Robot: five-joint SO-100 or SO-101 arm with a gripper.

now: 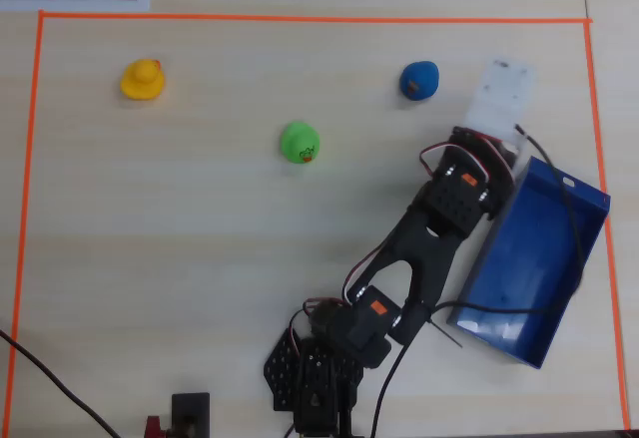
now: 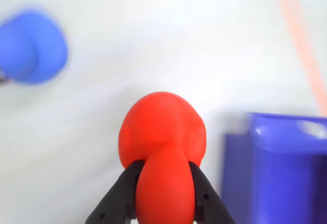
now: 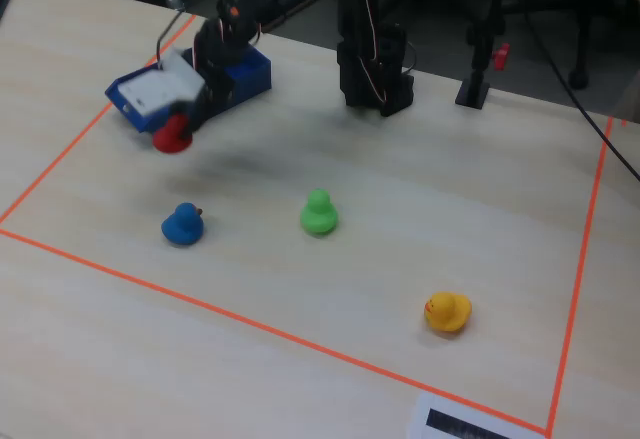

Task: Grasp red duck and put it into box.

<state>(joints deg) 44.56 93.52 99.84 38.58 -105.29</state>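
The red duck sits clamped between the two black fingers of my gripper, which is shut on it. In the fixed view the red duck hangs a little above the table under the gripper, just outside the near short end of the dark blue box. The wrist view has the box at the lower right, beside the duck and not under it. In the overhead view the duck is hidden under the white wrist plate; the box lies to the right of the arm.
A blue duck, a green duck and a yellow duck stand on the table inside the orange tape border. The blue duck is near the gripper, to the left in the wrist view. The arm's base stands behind.
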